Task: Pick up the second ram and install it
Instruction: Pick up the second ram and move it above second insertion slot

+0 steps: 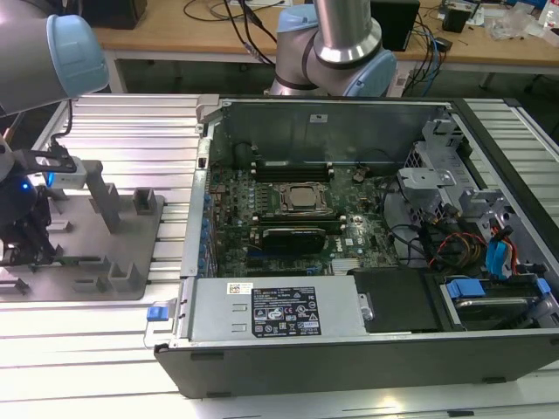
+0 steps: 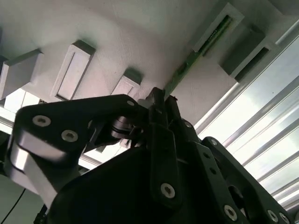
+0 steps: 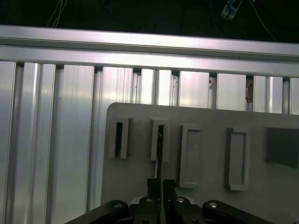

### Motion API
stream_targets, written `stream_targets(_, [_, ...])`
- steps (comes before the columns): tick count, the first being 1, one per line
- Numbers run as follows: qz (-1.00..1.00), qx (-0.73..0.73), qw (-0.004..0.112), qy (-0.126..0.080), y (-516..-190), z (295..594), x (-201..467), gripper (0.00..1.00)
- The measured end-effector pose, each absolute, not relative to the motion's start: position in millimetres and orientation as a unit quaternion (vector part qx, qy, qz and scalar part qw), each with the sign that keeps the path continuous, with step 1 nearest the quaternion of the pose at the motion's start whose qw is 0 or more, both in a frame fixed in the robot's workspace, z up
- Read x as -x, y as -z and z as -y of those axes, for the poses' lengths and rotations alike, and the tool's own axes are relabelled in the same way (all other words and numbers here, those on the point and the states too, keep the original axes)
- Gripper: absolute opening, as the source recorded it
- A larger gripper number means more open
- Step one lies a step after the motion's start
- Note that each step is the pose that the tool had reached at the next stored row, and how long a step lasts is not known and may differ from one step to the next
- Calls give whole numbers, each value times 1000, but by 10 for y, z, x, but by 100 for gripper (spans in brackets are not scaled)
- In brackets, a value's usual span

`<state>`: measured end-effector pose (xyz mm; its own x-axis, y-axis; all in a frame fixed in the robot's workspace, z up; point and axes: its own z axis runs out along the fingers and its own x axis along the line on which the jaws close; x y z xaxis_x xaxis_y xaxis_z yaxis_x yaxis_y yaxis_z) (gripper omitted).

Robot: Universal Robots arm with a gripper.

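The second ram (image 2: pixel 194 58) is a thin green stick that stands on edge, its far end in a slotted grey block (image 2: pixel 212 29) of the fixture plate (image 3: pixel 205 121). In the first wrist view the ram (image 3: pixel 160 151) shows edge-on as a dark line that runs from a slotted block down into my gripper (image 3: pixel 160 187). My gripper (image 2: pixel 161 100) is part open around the near end of the stick, one black finger on each side. In the exterior view the gripper (image 1: pixel 26 249) sits low over the fixture plate (image 1: pixel 131 262) at that view's left.
An open computer case (image 1: pixel 349 332) lies to the exterior view's right of the plate. Inside are the motherboard with its CPU socket (image 1: pixel 301 199), long black slots (image 1: pixel 293 164) and cables. Other grey blocks (image 1: pixel 109 205) rise from the plate. Ribbed aluminium table (image 3: pixel 51 140) surrounds it.
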<state>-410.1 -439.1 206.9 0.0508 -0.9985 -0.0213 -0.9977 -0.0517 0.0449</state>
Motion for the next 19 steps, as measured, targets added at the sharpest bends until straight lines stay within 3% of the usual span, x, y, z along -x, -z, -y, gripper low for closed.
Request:
stream_targets(3, [689, -725, 9, 23, -2070, 4391, 4101, 9])
stream_targets(19, [721, -692, 8, 23, -2088, 4392, 4101, 9])
